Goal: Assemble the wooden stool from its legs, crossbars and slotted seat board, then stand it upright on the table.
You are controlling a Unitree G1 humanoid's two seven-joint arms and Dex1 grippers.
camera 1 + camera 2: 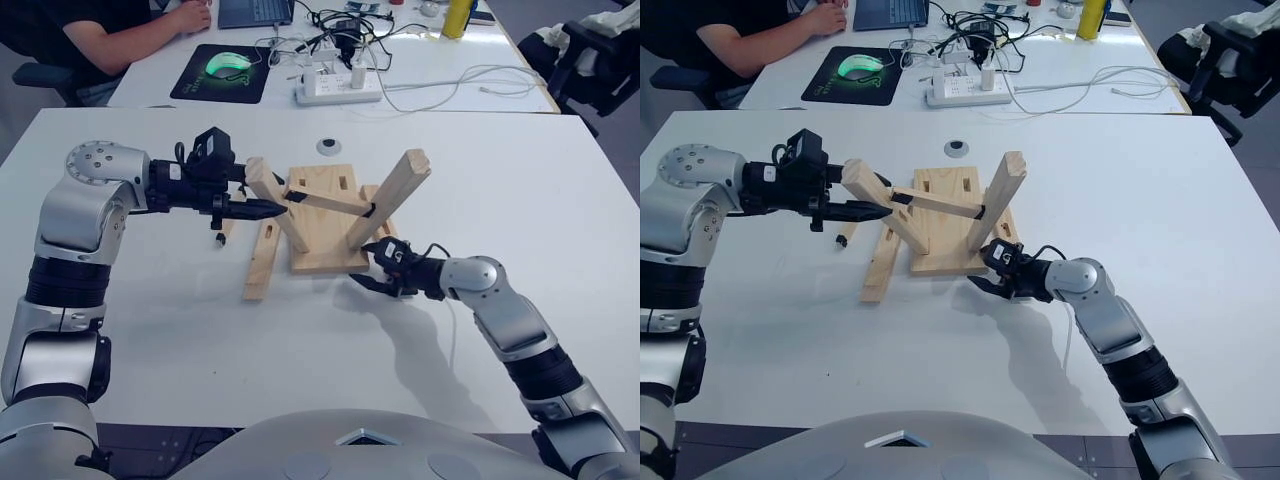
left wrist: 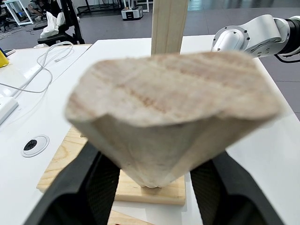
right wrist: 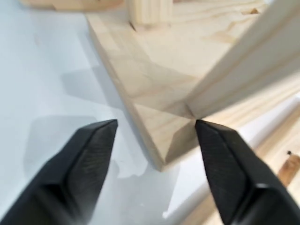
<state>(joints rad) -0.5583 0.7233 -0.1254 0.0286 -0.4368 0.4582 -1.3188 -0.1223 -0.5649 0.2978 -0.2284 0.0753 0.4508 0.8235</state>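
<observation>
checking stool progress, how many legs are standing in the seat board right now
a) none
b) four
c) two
c: the left leg and the right leg stand tilted in the seat board, joined by a crossbar, while a loose leg lies flat on the table beside the board.

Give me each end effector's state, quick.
Left end effector: closed on a slanted wooden leg.
Right end effector: open, straddling the seat board corner.
</observation>
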